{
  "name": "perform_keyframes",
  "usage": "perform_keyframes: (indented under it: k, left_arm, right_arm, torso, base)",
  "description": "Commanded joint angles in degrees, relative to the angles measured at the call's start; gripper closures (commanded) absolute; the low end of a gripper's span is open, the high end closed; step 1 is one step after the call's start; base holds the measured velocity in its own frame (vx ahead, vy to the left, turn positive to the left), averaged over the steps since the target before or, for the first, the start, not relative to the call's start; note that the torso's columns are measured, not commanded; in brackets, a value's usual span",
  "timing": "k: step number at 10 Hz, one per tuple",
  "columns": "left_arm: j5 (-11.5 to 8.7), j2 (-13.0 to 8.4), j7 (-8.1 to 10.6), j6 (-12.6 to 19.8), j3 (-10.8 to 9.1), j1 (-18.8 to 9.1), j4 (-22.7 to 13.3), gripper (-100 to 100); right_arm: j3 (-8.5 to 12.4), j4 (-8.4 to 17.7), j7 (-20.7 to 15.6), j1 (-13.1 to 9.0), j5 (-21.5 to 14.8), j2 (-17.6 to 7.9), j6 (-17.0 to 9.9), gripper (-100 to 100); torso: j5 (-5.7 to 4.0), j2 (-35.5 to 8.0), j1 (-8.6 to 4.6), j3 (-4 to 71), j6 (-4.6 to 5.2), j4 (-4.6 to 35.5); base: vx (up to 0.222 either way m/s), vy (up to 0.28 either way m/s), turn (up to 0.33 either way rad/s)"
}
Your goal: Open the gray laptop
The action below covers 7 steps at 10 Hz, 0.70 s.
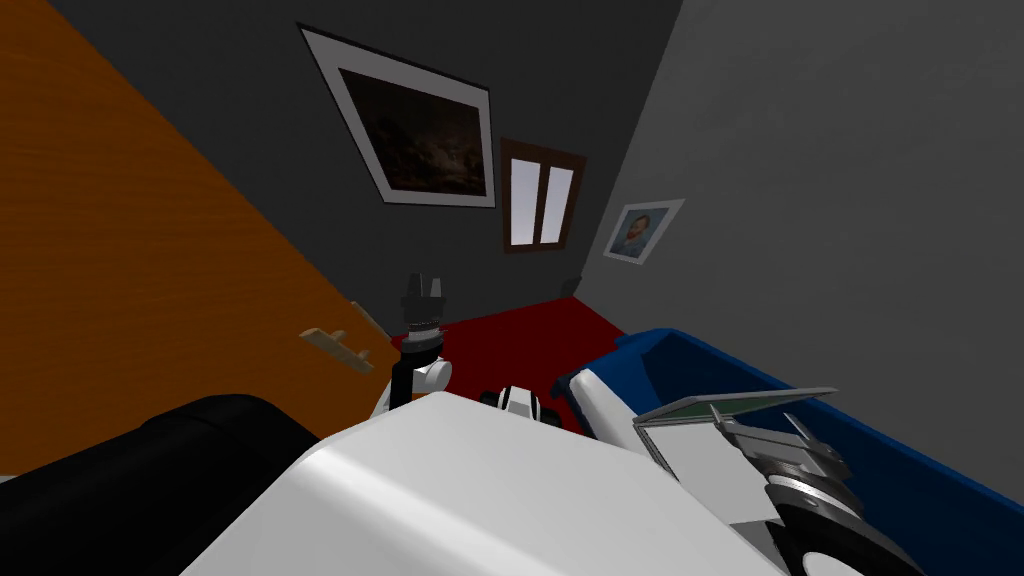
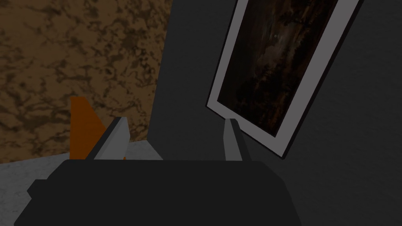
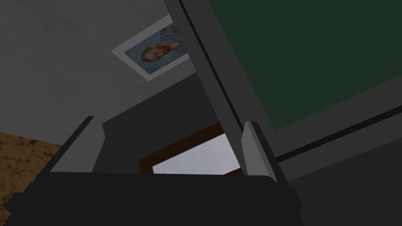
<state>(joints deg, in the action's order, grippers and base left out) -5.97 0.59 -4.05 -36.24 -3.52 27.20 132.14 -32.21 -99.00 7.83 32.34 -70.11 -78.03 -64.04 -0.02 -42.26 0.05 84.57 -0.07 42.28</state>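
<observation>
This is a room in a home, most likely a living room or a bedroom. Its dark grey walls carry a large framed painting (image 1: 420, 135) and a small framed portrait (image 1: 640, 232), with a brown wooden window (image 1: 540, 197) between them. The floor (image 1: 520, 335) is deep red. A blue piece of furniture (image 1: 900, 470) stands along one wall, and an orange wood-grain panel (image 1: 120, 250) lines the other side.

The right gripper (image 1: 762, 422) hides part of the laptop (image 1: 698, 460) base. Its lid (image 3: 314, 55) is cut off in the right wrist view, and whether the gripper touches it is unclear.
</observation>
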Motion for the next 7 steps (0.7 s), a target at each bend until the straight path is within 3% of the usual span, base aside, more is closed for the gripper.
perform_keyframes:
  k: [1, 7]
  left_arm:
    - [0.00, 0.00, 0.00, 0.00, 0.00, 0.00, 0.00, 0]
    - [0.00, 0.00, 0.00, 0.00, 0.00, 0.00, 0.00, 0]
  right_arm:
    - [-1.99, -2.70, 0.42, 1.45, -1.58, -2.70, -0.20, -100]
    - [-9.55, -12.90, 1.80, 7.35, -7.28, -12.96, -1.06, -100]
  torso:
    - [-0.05, 0.04, -0.02, 0.01, -0.10, -0.02]
    - [-0.01, -0.05, -0.10, -0.03, 0.08, 0.02]
  base:
    - [-0.031, -0.065, 0.078]
    - [-0.053, -0.094, 0.166]
